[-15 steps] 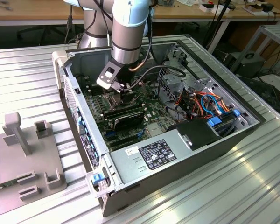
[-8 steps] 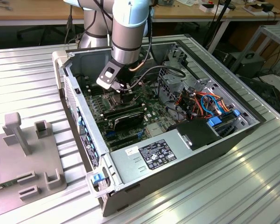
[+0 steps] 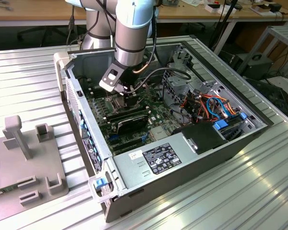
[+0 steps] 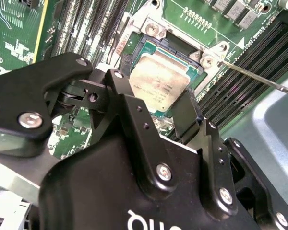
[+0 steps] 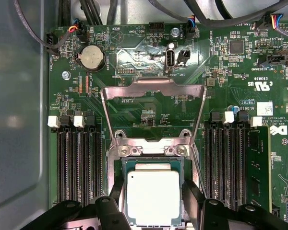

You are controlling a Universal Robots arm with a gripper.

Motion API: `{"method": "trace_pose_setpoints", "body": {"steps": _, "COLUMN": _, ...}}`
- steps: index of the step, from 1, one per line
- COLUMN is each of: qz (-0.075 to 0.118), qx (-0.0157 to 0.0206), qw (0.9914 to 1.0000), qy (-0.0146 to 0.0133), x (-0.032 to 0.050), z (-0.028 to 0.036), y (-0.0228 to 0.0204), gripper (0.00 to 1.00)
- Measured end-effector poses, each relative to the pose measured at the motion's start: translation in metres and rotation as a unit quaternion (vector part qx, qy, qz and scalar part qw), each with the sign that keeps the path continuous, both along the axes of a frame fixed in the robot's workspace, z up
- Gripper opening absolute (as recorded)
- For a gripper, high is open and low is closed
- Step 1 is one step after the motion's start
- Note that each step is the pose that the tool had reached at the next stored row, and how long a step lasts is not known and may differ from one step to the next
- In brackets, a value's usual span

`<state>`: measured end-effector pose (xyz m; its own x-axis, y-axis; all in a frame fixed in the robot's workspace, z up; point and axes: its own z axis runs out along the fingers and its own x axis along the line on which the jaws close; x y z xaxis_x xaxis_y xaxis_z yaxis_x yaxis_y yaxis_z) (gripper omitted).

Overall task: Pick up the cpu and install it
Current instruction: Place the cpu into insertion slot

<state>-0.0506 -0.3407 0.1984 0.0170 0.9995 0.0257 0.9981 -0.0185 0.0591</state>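
The silver-and-blue robot arm (image 3: 129, 33) reaches down from the upper middle of the exterior view into an open grey metal computer case (image 3: 259, 128), which lies on a ribbed aluminium table (image 3: 29, 72). Its black gripper (image 3: 124, 93) hangs low over the green motherboard (image 3: 103, 103) near the frame's centre.

In both wrist views the cpu (image 5: 152, 196), a small square chip with a pale grey metal face and a green rim, lies flat inside the square metal-framed socket (image 5: 153, 149). The gripper's black body sits close on two opposite sides of the chip. I cannot tell whether it is clamping the chip or has let go.

The socket's hinged steel load plate (image 5: 153, 88) stands swung open. Rows of long black memory slots (image 5: 77, 158) flank the socket, and a round silver coin battery (image 5: 91, 57) sits beyond the plate.
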Motion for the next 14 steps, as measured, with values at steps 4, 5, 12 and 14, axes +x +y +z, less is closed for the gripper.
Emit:
{"method": "trace_pose_setpoints", "body": {"steps": 4, "qz": 0.0, "qx": -0.0001, "qw": 1.0, "qy": 0.0001, "x": 0.0, "z": 0.0039, "y": 0.0, "gripper": 0.61}}
{"method": "trace_pose_setpoints", "body": {"steps": 5, "qz": 0.0, "qx": -0.0001, "qw": 1.0, "qy": 0.0, "x": 0.0, "z": 0.005, "y": 0.0, "gripper": 0.61}}
{"method": "trace_pose_setpoints", "body": {"steps": 12, "qz": 0.0, "qx": -0.0001, "qw": 1.0, "qy": 0.0, "x": 0.0, "z": 0.021, "y": 0.0, "gripper": 0.61}}
{"method": "trace_pose_setpoints", "body": {"steps": 14, "qz": 0.0, "qx": 0.0, "qw": 1.0, "qy": -0.0001, "x": 0.0, "z": 0.026, "y": 0.0, "gripper": 0.61}}
